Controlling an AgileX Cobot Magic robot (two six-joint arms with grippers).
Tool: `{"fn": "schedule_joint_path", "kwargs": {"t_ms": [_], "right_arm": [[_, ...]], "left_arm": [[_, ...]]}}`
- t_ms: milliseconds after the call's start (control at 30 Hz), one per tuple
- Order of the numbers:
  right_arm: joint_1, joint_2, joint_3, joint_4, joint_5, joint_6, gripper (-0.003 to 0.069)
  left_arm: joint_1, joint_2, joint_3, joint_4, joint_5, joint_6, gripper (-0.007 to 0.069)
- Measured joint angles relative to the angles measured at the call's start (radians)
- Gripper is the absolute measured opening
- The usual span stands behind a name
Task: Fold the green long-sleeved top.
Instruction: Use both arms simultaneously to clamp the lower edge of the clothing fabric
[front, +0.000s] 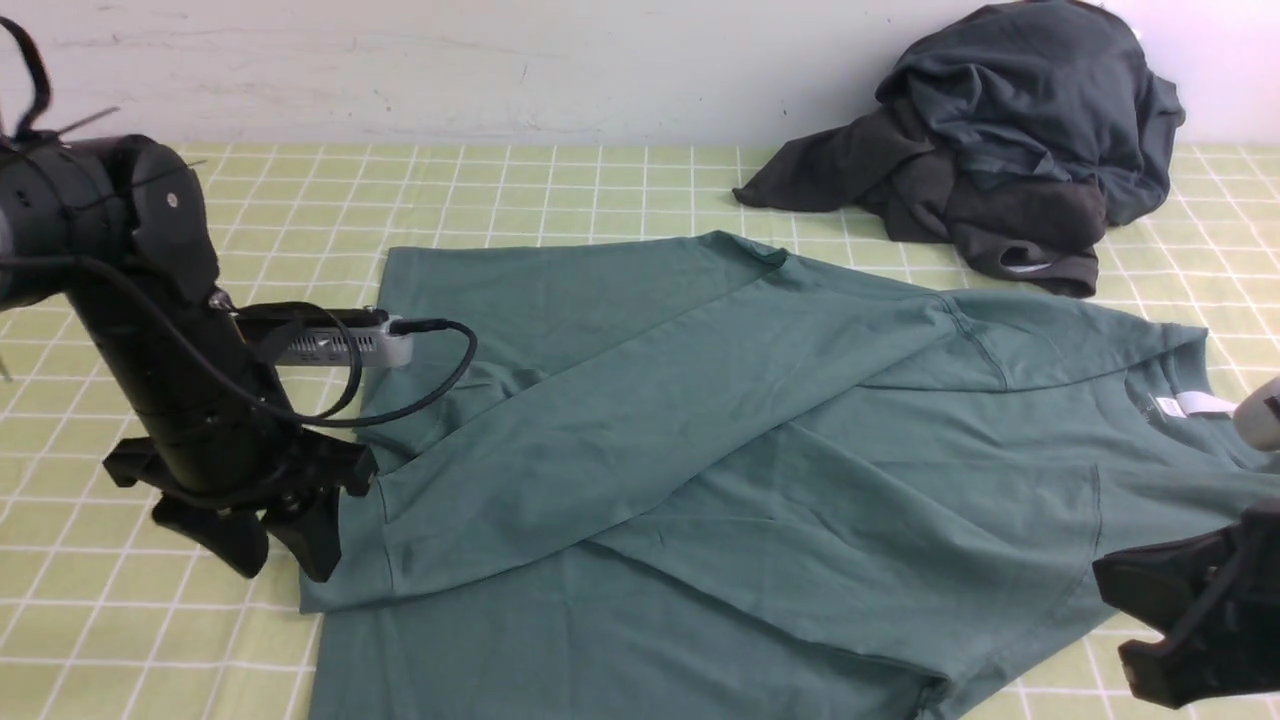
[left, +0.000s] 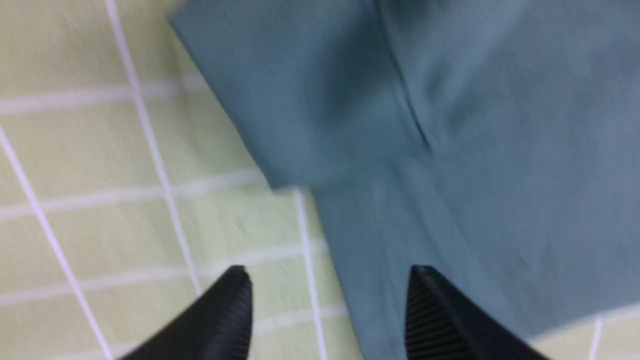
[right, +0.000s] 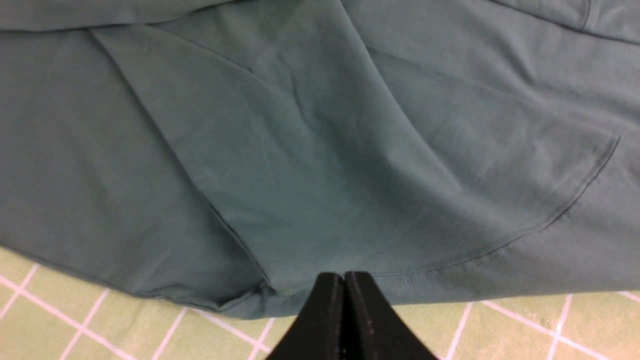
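Green long-sleeved top (front: 760, 420) spread flat on checked surface (front: 120, 620), sleeve (front: 600, 400) laid across its body as a first fold; left claw (front: 283, 568) gaping, empty, just beside the cuff (front: 355, 545); right claw (right: 344, 280) clamped together at near edge (right: 220, 302), raised well above it, holding nothing

A large, plain teal-green long-sleeved jersey top (front: 800, 480) lies spread flat on the table (front: 120, 610), covering its middle and reaching toward the right edge and the near edge. Its round neck points to the right edge, a small white label (front: 1200, 404) showing inside it. The hem end faces the left edge. One long sleeve (front: 620, 420) is folded slantwise over the body, running from the far shoulder down to the near-left hem corner. The cloth has soft creases.
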Motion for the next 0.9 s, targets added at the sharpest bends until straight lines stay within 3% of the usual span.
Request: {"fn": "schedule_joint_path", "kwargs": {"t_ms": [133, 200, 367, 533, 667, 800, 900], "right_arm": [[0.000, -0.003, 0.000, 0.003, 0.003, 0.000, -0.0009], [0.000, -0.003, 0.000, 0.004, 0.004, 0.000, -0.0009], [0.000, -0.003, 0.000, 0.004, 0.004, 0.000, -0.0009], [0.000, -0.003, 0.000, 0.006, 0.004, 0.000, -0.0009], [0.000, -0.003, 0.000, 0.007, 0.009, -0.014, -0.0009], [0.000, -0.003, 0.000, 0.021, 0.013, -0.056, -0.0009], [0.000, -0.003, 0.000, 0.057, 0.019, -0.112, -0.0009]], "left_arm": [[-0.133, -0.140, 0.154, 0.032, -0.080, 0.066, 0.0438], [-0.269, -0.213, 0.303, 0.086, -0.207, 0.170, 0.0441], [-0.473, -0.210, 0.474, 0.217, -0.377, 0.425, 0.0441], [-0.542, -0.156, 0.515, 0.262, -0.442, 0.517, 0.0424], [-0.553, -0.146, 0.505, 0.271, -0.419, 0.494, 0.0287], [-0.557, -0.147, 0.487, 0.301, -0.430, 0.412, 0.0085], [-0.557, -0.167, 0.470, 0.321, -0.438, 0.361, 0.0017]]}}
